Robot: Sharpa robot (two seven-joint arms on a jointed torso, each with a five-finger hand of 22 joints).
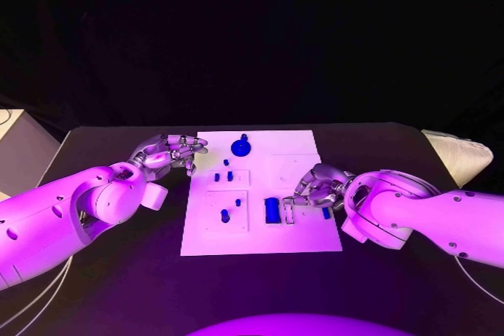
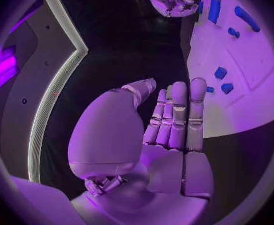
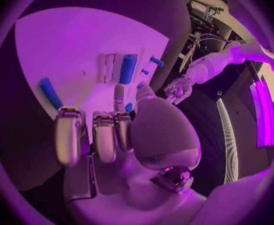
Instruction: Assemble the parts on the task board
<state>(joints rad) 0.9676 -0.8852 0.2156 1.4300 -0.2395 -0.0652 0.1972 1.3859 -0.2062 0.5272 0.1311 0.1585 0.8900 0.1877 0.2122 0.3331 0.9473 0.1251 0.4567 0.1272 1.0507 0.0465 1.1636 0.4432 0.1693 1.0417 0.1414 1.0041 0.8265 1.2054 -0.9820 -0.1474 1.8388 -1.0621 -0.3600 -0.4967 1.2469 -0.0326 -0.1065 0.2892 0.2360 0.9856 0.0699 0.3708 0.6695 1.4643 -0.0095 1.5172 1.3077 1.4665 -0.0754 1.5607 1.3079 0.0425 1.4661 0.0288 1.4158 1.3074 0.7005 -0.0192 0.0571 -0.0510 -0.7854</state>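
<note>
Robot hands (image 1: 173, 153) (image 1: 315, 187) seemingly empty beside board (image 1: 263, 237)

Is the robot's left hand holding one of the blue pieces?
No, the left hand is empty, its fingers straight beside the task board.

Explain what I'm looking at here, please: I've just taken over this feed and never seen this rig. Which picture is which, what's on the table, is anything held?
It's a two-armed robot at a black table. The square picture looks down from its head; the two round ones come from cameras at each wrist, behind each palm. In the middle lies the white task board with small blue parts on it: a round knob, short pegs and a longer bar. The left hand hovers at the board's left edge, fingers straight, holding nothing. The right hand sits over the board's right side, fingers curled; nothing visibly held.
</note>
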